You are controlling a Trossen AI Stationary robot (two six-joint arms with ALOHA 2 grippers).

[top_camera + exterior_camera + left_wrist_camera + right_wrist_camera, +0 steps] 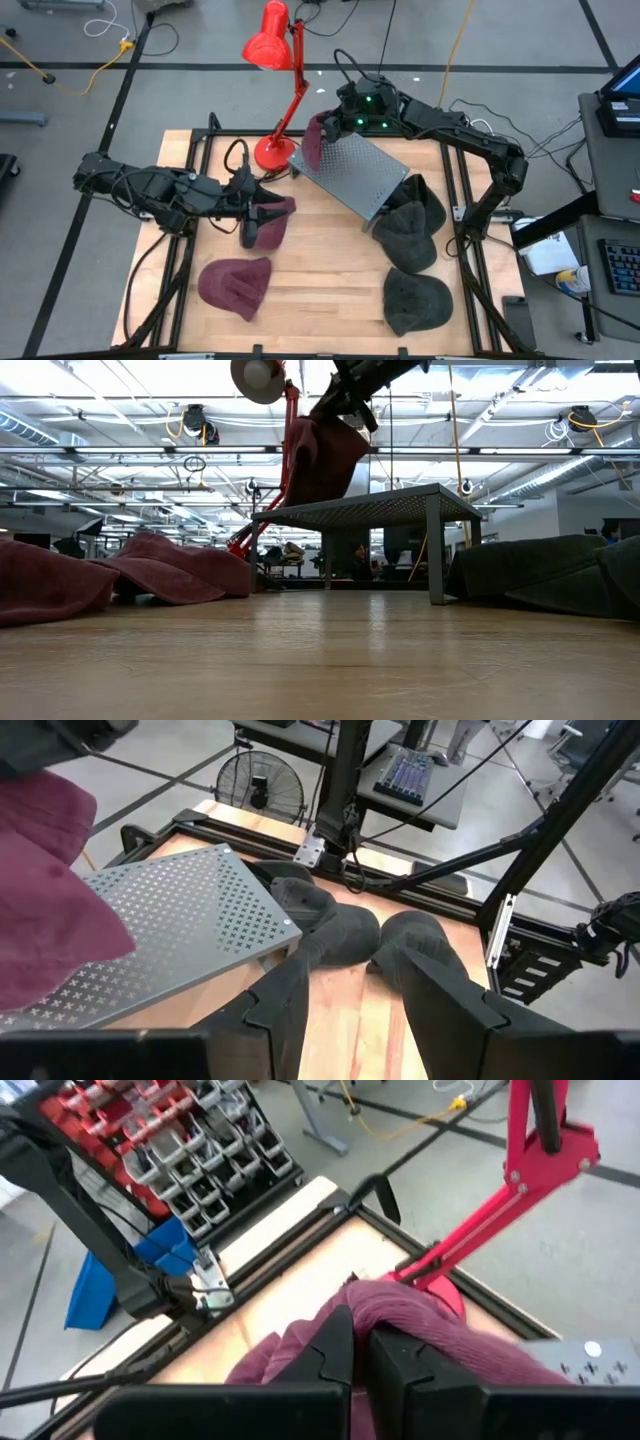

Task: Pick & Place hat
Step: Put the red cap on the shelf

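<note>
Above perforated platform [352, 176]: maroon hat [314, 140] in right pincer [325, 122].

A: What colour is the hat [313, 142] pinched in the right tool [331, 124]?

B: Dark red, like wine. Two more hats of that same red lie near the left tool [250, 210]; one [274, 222] is right at its black fingers, the other [236, 285] a little beyond.

A: And the rest?

B: Three dark grey hats [410, 255], nearly charcoal, well apart from both tools.

A: The stand [348, 176] just beside the right tool?

B: Pale grey metal, dotted all over with small holes in rows.

A: The lamp [272, 44]?

B: Bright red, base and arm too. The desk [320, 290] is light wood planks with a black frame.
</note>
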